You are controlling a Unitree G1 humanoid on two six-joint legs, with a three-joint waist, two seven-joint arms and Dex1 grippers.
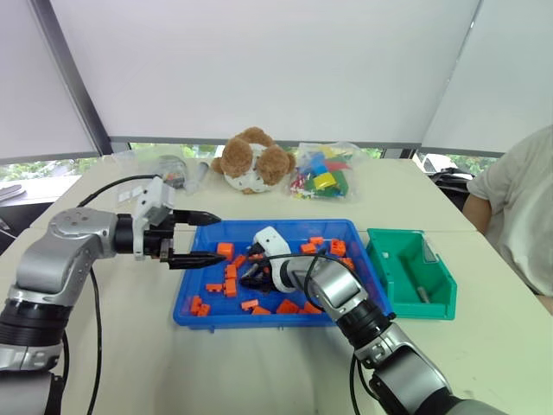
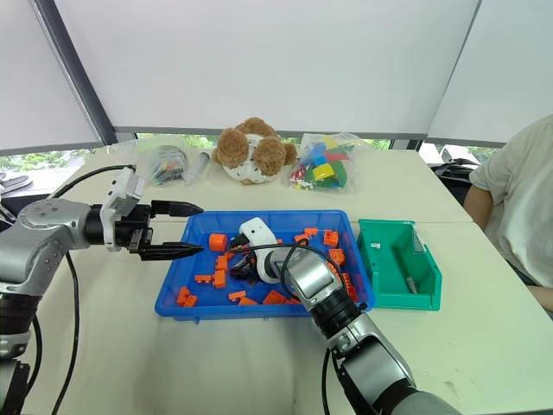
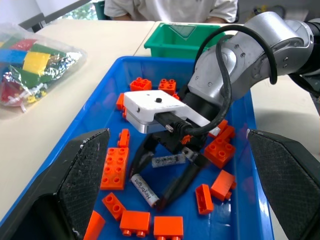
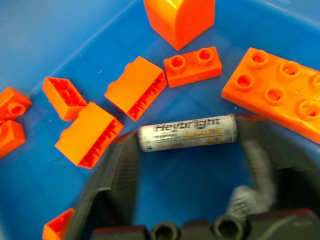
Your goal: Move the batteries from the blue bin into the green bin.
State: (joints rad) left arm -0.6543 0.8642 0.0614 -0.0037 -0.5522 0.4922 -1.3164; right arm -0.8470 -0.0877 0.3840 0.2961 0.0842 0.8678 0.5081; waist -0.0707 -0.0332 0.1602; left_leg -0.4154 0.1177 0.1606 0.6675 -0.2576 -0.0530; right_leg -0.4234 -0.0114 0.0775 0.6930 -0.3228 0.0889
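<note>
While right claw (image 3: 167, 175) straddles battery (image 4: 186, 132), fingers spread, blue bin (image 3: 107, 95).

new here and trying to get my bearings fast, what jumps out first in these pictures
The bright blue bin at the table's middle, strewn with orange toy bricks, catches the eye first. The right hand reaches down into it, its fingers straddling a grey battery; another battery lies beside it. The left hand hovers open at the bin's left edge, the green bin stands to the right with a battery inside, and a brown plush toy sits behind.
</note>
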